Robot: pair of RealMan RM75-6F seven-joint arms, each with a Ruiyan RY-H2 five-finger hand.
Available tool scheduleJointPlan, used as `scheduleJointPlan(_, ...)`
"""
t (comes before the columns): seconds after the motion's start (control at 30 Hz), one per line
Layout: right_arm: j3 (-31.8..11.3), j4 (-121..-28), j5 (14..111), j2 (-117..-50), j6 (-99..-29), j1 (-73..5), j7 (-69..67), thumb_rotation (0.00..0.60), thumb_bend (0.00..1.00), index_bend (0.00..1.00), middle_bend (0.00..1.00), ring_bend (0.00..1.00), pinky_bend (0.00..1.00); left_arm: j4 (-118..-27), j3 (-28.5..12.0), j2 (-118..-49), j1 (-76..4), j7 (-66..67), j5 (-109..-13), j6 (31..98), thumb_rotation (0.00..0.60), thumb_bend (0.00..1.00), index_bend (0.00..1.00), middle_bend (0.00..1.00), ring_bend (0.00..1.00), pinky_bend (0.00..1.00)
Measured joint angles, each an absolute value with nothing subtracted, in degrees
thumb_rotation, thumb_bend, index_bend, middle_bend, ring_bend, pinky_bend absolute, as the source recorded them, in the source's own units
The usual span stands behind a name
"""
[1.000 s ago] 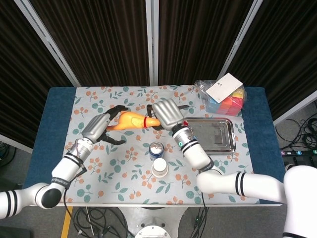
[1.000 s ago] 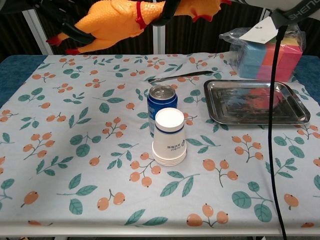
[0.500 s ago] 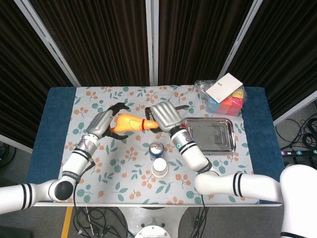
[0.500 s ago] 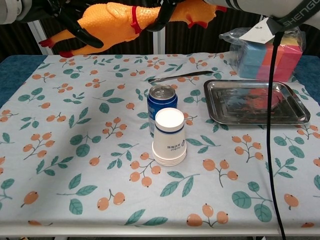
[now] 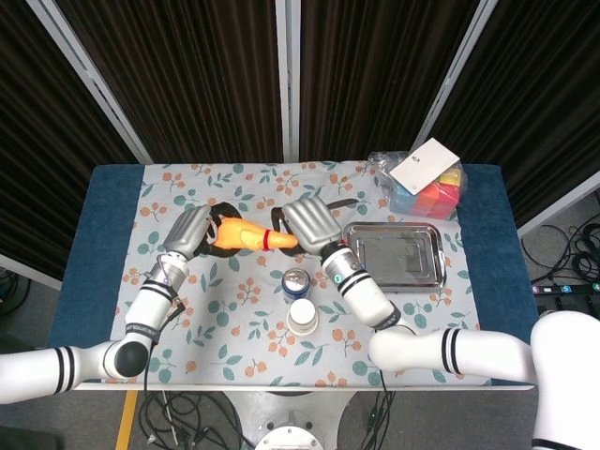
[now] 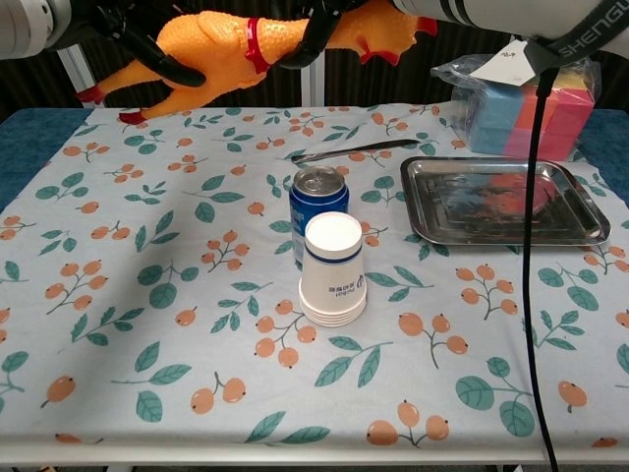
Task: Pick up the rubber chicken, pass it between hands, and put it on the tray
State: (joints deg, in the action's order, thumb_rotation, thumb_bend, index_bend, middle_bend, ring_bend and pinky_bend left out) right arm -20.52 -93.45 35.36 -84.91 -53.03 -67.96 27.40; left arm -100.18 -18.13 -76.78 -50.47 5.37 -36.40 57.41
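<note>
The orange rubber chicken (image 5: 246,234) with a red collar hangs in the air above the far left of the table, also seen in the chest view (image 6: 211,49). My right hand (image 5: 309,223) grips its neck and head end, with dark fingers (image 6: 316,31) wrapped round it. My left hand (image 5: 190,232) has its fingers (image 6: 157,54) curled round the body and tail end. The steel tray (image 5: 441,255) lies empty at the right, its rim (image 6: 506,236) apart from both hands.
A blue drink can (image 6: 318,202) and a stack of paper cups (image 6: 333,265) stand mid-table, below the chicken's path toward the tray. A bag of coloured blocks (image 6: 531,103) sits behind the tray. A metal utensil (image 6: 354,149) lies left of the tray. A black cable (image 6: 531,256) hangs over the tray.
The right hand held the chicken almost still. The left hand sank to meet it and its spread fingers closed round the tail end.
</note>
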Motion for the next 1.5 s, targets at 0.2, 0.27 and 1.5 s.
scheduleJointPlan(0.2,-20.0,-94.7,36.1,-84.7,-52.9,-67.9,26.8,0.600,0.28,0.95,0.75,0.73,1.00,-98.0,-18.0,-78.3,-49.5,4.5,-38.6,57.6,0.600,0.64,0.85,0.88,0.81,0.87)
scheduleJointPlan(0.27,-20.0,-95.3,36.5,-84.5,-53.0,-68.0,26.6,0.600,0.28,0.95,0.75,0.73,1.00,-97.8,-18.0,-78.5,-49.3,4.8,-38.7,57.6,0.600,0.68,0.88,0.91,0.84,0.88)
scheduleJointPlan(1.5,-19.9,-91.1,35.7,-84.6,-52.5,-68.5,24.3,0.600,0.28,0.96,0.75,0.74,1.00,-98.0,-19.6,-79.8,-46.8,1.3,-45.0,56.3,0.600,0.27,0.30,0.25,0.16,0.37)
